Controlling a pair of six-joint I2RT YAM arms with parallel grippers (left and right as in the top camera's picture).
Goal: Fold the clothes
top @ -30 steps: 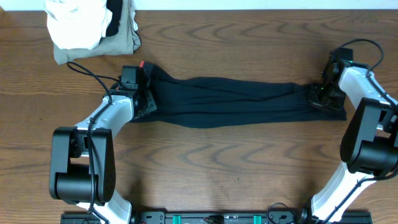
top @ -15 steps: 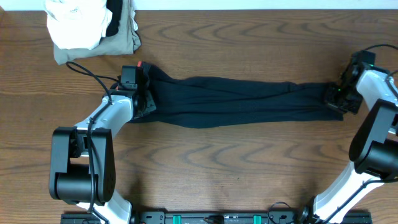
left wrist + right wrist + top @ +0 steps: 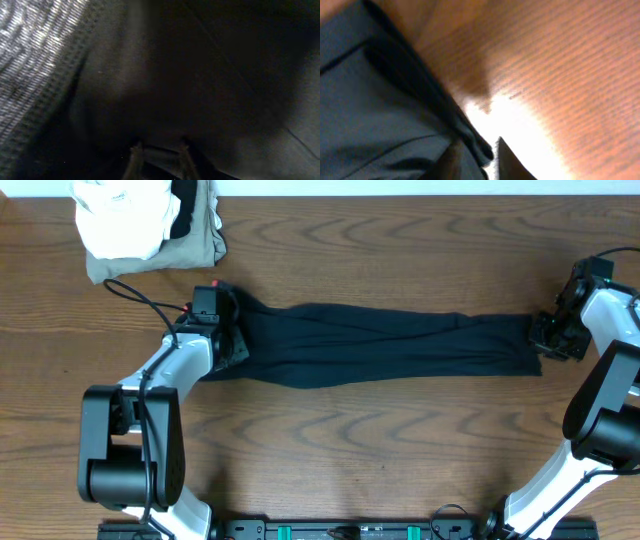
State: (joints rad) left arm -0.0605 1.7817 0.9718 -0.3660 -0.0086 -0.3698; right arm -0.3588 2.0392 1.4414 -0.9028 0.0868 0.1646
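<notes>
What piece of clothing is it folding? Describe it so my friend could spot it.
On the wooden table, look at the middle, not the far left corner. The black garment lies stretched out in one long strip, unlike the white cloth and khaki garment bunched in a pile.

Open table (image 3: 380, 445) before and behind the stretched clothes (image 3: 390, 348); cloth pile (image 3: 140, 225) at the far-left corner.

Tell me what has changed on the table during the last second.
The right claw slid rightward, from on top of the black garment to the edge of its leg end, and the fabric there lies smoother. Whether it let go is unclear. The left claw at the waistband and the folded pile stayed put.
</notes>
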